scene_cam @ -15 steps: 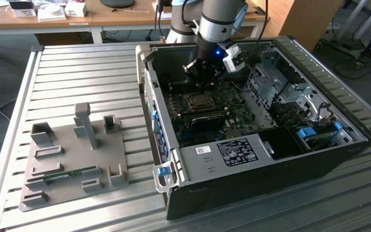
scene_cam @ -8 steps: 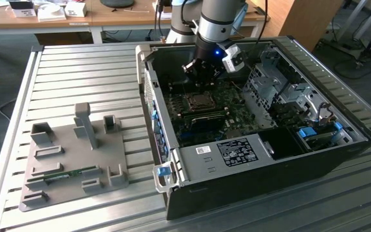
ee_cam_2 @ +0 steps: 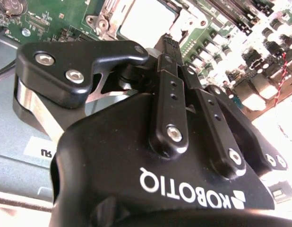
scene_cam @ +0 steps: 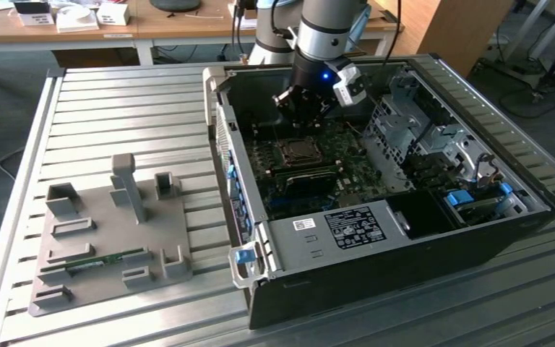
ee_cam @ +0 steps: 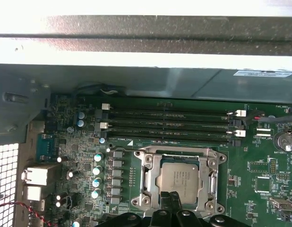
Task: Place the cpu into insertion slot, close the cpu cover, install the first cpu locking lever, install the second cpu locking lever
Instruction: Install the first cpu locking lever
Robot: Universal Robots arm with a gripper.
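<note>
In the exterior view, the black computer case (scene_cam: pixel 384 238) lies open on the slatted metal table (scene_cam: pixel 113 108). The arm (scene_cam: pixel 326 29) reaches down into the far part of the case. Its gripper (scene_cam: pixel 302 119) hangs just above the insertion slot (scene_cam: pixel 297 154) on the green motherboard (scene_cam: pixel 355 170). On the exterior view's left, well apart from the case, a grey fixture plate (scene_cam: pixel 104 238) holds a long green memory stick (scene_cam: pixel 95 262) near its near edge.

In the second wrist view, the gripper (ee_cam_2: pixel 168 41) has its black fingers (ee_cam_2: pixel 167 90) pressed together at the tips, and nothing shows between them. The tips point at the pale cpu (ee_cam_2: pixel 146 21), which sits in the socket on the board. Whether they touch it I cannot tell.

In the first wrist view, the cpu (ee_cam: pixel 180 176) lies seated in the slot. The cpu cover (ee_cam: pixel 149 176) lies flat around it, and the chip shows through the cover's window. The closed tips of the gripper (ee_cam: pixel 173 197) stand over the chip's edge. The long memory slots (ee_cam: pixel 169 124) run just beside the socket, between it and the case wall (ee_cam: pixel 136 52).
</note>
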